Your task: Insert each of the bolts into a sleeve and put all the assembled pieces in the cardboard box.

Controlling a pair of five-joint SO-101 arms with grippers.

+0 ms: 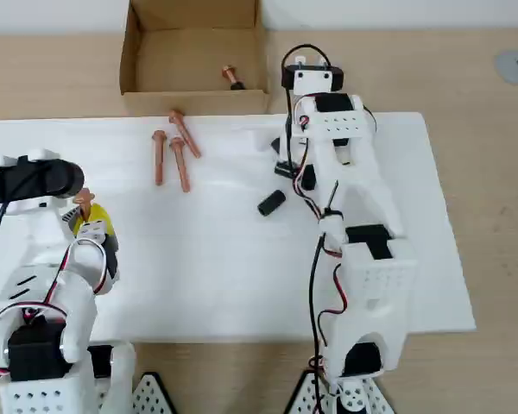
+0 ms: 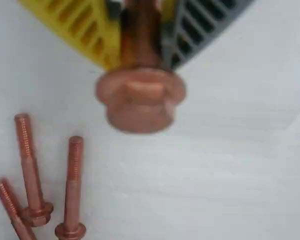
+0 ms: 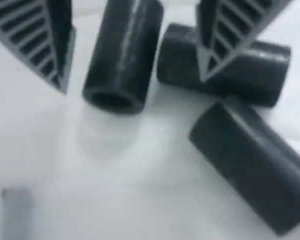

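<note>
We see the left jaws clamped on a bolt [image 2: 140, 100] far from the cardboard box [image 1: 155, 102], the right jaws wide around a sleeve [image 3: 121, 55] nearer it.

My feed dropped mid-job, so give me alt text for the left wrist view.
The left claw grips a copper bolt by its shank, the flanged head sticking out beyond the claw, over the white sheet. Three loose bolts lie on the sheet close by.
</note>
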